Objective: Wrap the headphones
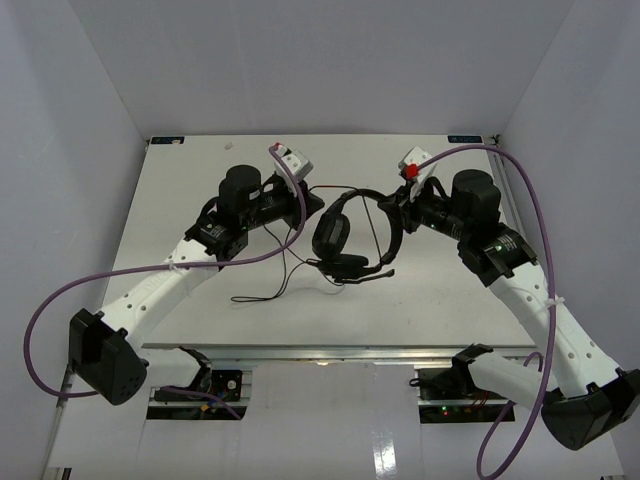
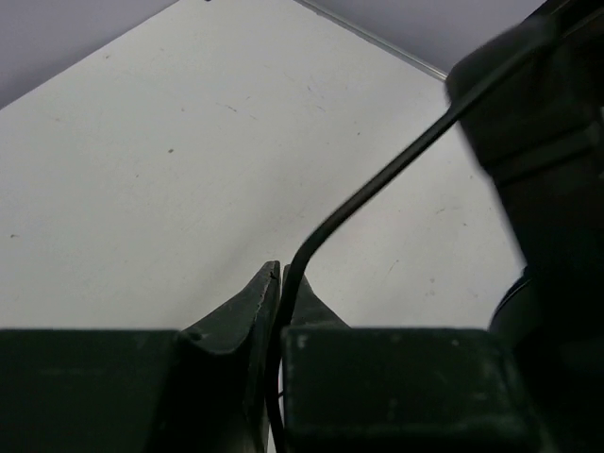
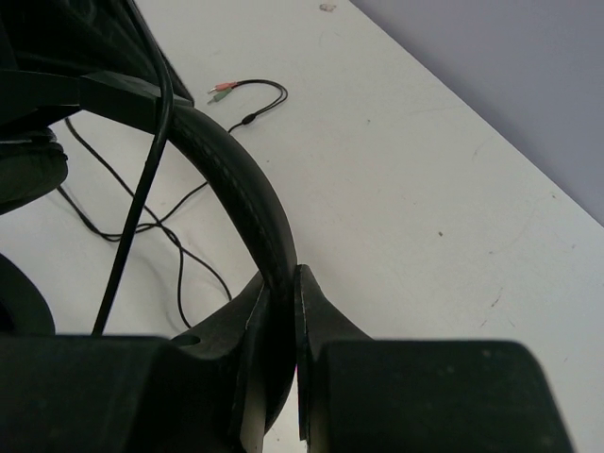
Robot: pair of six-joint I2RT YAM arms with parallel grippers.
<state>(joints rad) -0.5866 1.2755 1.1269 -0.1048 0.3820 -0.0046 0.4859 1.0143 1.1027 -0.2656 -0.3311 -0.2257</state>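
The black headphones (image 1: 350,235) hang in the air above the middle of the table, earcups low and headband arching to the right. My right gripper (image 1: 392,210) is shut on the headband (image 3: 236,179); the wrist view shows it pinched between the right gripper's (image 3: 283,283) jaws. My left gripper (image 1: 305,200) is shut on the thin black cord (image 2: 377,179), which runs up from the left gripper's (image 2: 280,278) jaws to a dark blurred part of the headset (image 2: 547,142). The rest of the cord (image 1: 270,285) lies in loose loops on the table. Its green and pink plugs (image 3: 222,91) lie flat on the table.
The white table (image 1: 450,300) is walled by white panels on three sides. Thick purple arm cables (image 1: 100,280) loop beside both arms. The loose cord crosses the table in front of the headphones (image 3: 179,255).
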